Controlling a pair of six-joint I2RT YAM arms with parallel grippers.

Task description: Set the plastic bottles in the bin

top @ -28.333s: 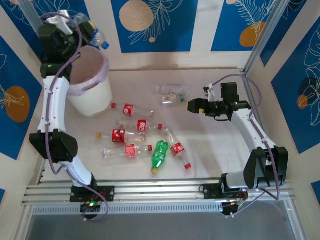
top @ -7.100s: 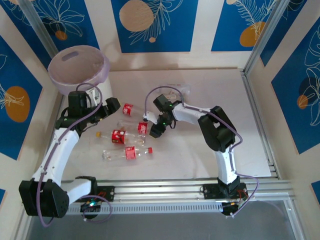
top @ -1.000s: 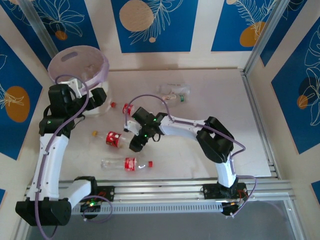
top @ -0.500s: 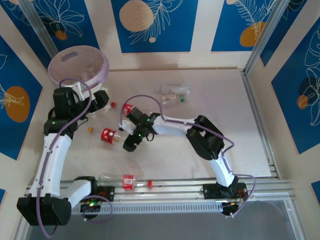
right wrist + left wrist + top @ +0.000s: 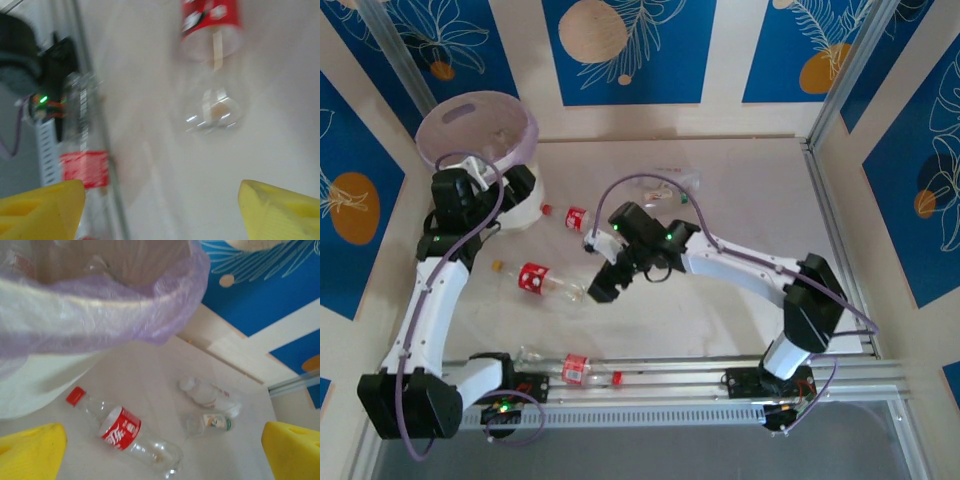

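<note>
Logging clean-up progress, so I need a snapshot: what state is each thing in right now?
bin: upright, bag-lined, bottles inside
left gripper: jaws open, empty
right gripper: jaws open, empty
red-capped bottle: capped, lying beside the bin
mid-table bottle: lying on its side
rail bottle: lying along the near rail
plain bottles: two, lying at the far side

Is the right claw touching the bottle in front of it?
Apart. Right wrist view: bare table lies between the open right claw and the bottle.
</note>
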